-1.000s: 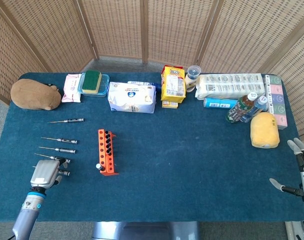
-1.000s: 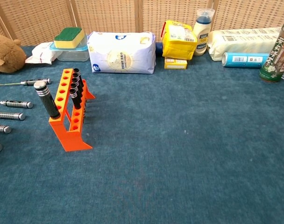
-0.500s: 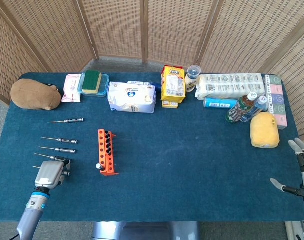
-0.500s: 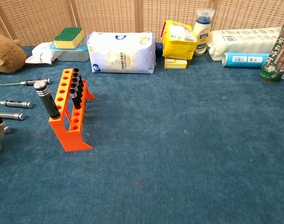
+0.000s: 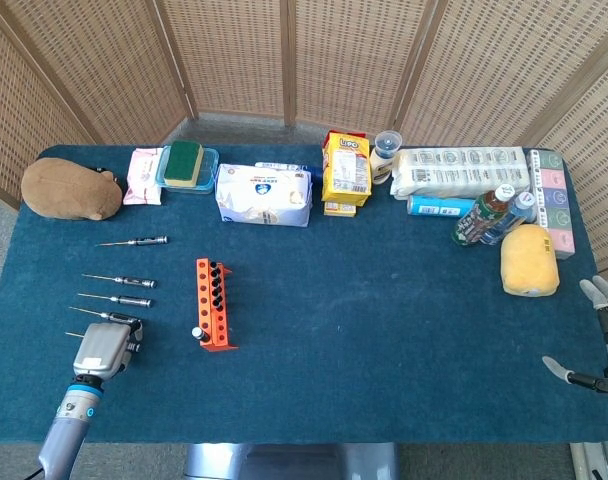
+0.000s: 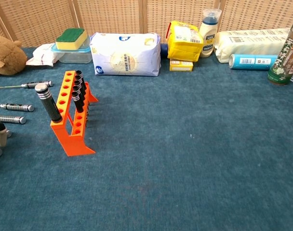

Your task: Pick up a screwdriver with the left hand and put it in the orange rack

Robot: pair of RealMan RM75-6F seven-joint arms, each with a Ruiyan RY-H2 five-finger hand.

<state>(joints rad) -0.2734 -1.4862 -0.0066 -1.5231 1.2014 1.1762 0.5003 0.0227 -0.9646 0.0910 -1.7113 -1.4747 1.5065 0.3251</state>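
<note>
Head view: left hand [image 5: 101,349] palm-down over nearest screwdriver [image 5: 102,316] at table's front-left; grip state can't be told. Four more screwdrivers lie beyond. Orange rack [image 5: 213,303] just right of them, w/ several already slotted. Right hand [image 5: 602,345] at far right edge, fingers spread, holding nothing.
Chest view: one left-hand finger [image 6: 0,136] at the edge, by a screwdriver handle; rack [image 6: 72,115] nearby.

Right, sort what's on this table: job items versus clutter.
Job: left hand, loose screwdrivers, orange rack.
Clutter: stuffed toy, sponge, tissue pack, yellow snack bag, bottles, right hand.
</note>
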